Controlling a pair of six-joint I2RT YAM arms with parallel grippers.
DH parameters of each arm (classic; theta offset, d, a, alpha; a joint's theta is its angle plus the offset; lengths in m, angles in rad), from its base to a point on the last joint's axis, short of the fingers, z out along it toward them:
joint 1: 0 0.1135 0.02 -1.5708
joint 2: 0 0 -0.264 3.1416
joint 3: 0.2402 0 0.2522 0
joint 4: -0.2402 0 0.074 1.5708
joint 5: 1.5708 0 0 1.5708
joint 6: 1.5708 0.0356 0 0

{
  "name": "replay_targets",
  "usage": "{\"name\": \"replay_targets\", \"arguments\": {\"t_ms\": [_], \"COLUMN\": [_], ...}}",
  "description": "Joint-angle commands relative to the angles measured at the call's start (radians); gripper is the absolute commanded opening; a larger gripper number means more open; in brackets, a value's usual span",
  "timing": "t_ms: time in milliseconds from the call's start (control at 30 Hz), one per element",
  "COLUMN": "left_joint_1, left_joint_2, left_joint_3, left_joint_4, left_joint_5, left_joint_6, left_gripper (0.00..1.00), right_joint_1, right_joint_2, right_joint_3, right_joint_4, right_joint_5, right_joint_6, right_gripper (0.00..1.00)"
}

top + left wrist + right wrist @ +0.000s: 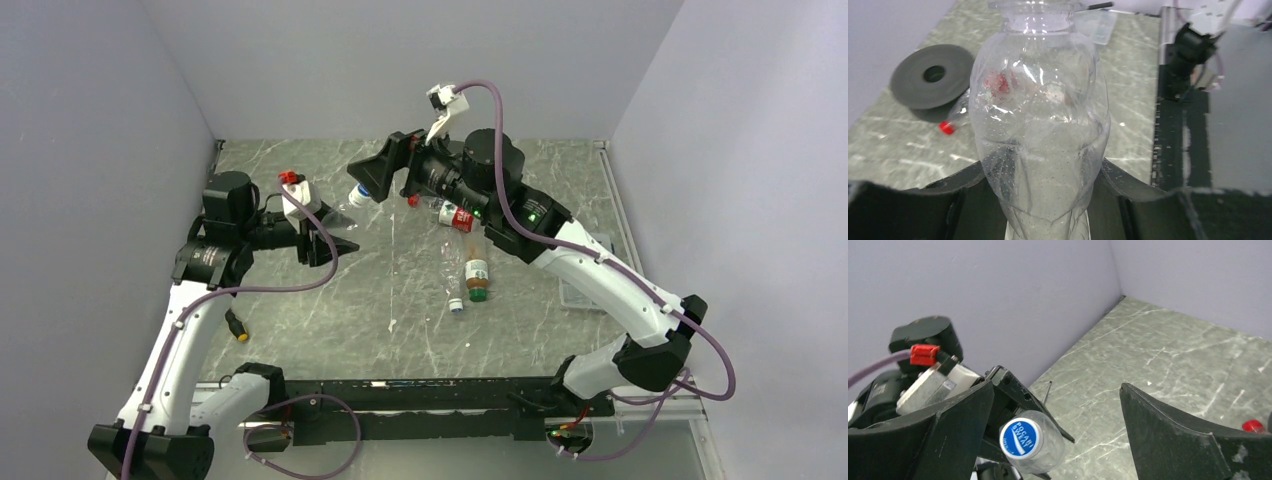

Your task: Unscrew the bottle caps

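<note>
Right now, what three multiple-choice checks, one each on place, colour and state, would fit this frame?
1. The amber bottle is: A on the table; B in a gripper; C in a box.
2. The cap on the clear bottle in the left gripper is: A red; B blue; C green.
3. The right gripper is: A shut on the cap; B open; C shut on the amber bottle.
Answers: A, it lies flat there; B, blue in the right wrist view; B, its fingers stand apart.

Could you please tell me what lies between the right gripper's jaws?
The blue cap of the clear bottle held by the left gripper; the right wrist view shows it.
</note>
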Motion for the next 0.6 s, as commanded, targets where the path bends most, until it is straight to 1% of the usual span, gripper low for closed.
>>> {"name": "replay_targets", "arguments": {"t_ms": [0, 100, 200, 400, 500, 567], "left_joint_1": [0.003, 0.002, 0.003, 0.002, 0.002, 0.002], "left_joint_2": [-0.027, -0.026, -0.03, -0.046, -0.05, -0.052], "left_joint_3": [-0.024, -0.037, -0.046, -0.055, -0.055, -0.055], "left_joint_4": [0.096, 0.108, 0.117, 0.125, 0.125, 0.133], "left_joint_5": [-0.189, -0.256, -0.281, -0.298, -0.293, -0.288], "left_joint_6": [0.047, 0.066, 0.08, 0.079, 0.077, 0.068], "left_gripper": [0.25, 0.25, 0.25, 0.25, 0.25, 0.25], "right_joint_1": [0.072, 0.096, 0.097, 0.097, 0.097, 0.097], "right_joint_2": [-0.005, 0.048, 0.1, 0.15, 0.163, 0.167], "right_joint_3": [0.041, 0.109, 0.156, 0.176, 0.173, 0.168], "right_joint_4": [-0.031, -0.085, -0.116, -0.125, -0.125, -0.117], "right_joint_5": [0.26, 0.289, 0.299, 0.295, 0.295, 0.292], "right_joint_6": [0.077, 0.086, 0.106, 0.129, 0.133, 0.138], "right_gripper": [1.0, 1.0, 0.98, 0.82, 0.76, 0.71]}}
